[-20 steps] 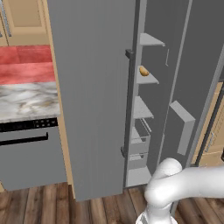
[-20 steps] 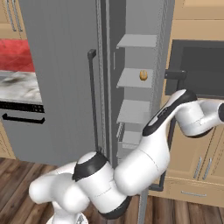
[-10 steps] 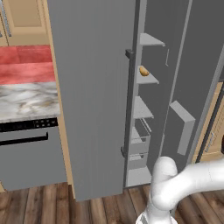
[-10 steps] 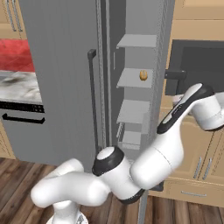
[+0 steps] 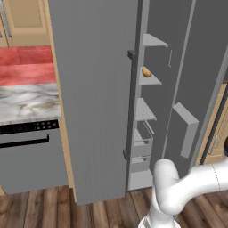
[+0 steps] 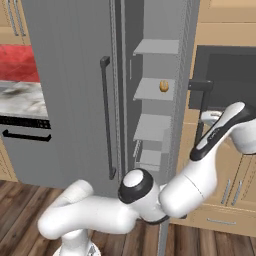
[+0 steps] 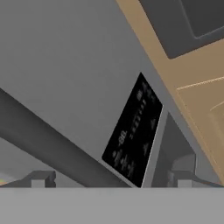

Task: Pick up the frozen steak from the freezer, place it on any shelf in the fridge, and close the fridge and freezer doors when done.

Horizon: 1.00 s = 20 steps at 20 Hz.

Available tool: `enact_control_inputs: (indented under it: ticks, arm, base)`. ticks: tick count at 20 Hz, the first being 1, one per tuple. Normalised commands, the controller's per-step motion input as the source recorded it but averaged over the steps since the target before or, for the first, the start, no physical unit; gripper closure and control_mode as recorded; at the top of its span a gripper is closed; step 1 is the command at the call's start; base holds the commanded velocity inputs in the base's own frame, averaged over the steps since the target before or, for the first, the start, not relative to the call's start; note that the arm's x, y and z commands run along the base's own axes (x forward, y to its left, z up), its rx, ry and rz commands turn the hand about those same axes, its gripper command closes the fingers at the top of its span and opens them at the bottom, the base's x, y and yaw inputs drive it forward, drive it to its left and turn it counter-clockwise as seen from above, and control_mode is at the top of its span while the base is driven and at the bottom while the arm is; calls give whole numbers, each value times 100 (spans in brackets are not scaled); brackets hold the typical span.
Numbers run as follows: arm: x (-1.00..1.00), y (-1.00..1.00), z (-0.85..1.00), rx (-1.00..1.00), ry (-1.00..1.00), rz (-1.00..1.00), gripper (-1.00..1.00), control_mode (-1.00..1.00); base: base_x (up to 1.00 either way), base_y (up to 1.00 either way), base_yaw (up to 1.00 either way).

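The freezer [image 5: 145, 111] [image 6: 153, 91] stands open, with pale shelves and low drawers; the frozen steak is the orange-brown lump [image 5: 146, 72] [image 6: 163, 86] on the second shelf. The freezer door [image 5: 189, 84] is swung out to the right and looks edge-on [image 6: 183, 100] in the right base view. The fridge door [image 5: 95, 98] [image 6: 70, 85] is closed. My gripper [image 7: 111, 179] is open and empty, at the outer face of the freezer door, facing its dark dispenser recess [image 7: 133, 135] and bar handle [image 7: 52, 148].
A dark oven panel [image 6: 225, 75] and tan cabinets [image 6: 225, 200] stand right of the open door. A marble counter [image 5: 26, 102] over a grey dishwasher front [image 5: 31, 160] lies to the left. My own arm [image 6: 150, 200] crosses low in front of the freezer.
My forearm has swung further right and up, carrying the hand round behind the open freezer door. The doors and the lump have not moved.
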Motion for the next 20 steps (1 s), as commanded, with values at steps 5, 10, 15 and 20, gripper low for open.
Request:
enact_control_inputs:
  ticks: [5, 10, 15, 20]
  arm:
    - [27, 35, -22, 0, -27, -10, -100, -100]
    - [0, 80, -40, 2, -24, -16, -100, -100]
    - [0, 100, -36, 6, -19, -16, -100, -100]
    - [3, 100, -27, 10, -16, -16, -100, -100]
  base:
    - [0, 0, 0]
    - [0, 0, 0]
    - [0, 0, 0]
    - [0, 0, 0]
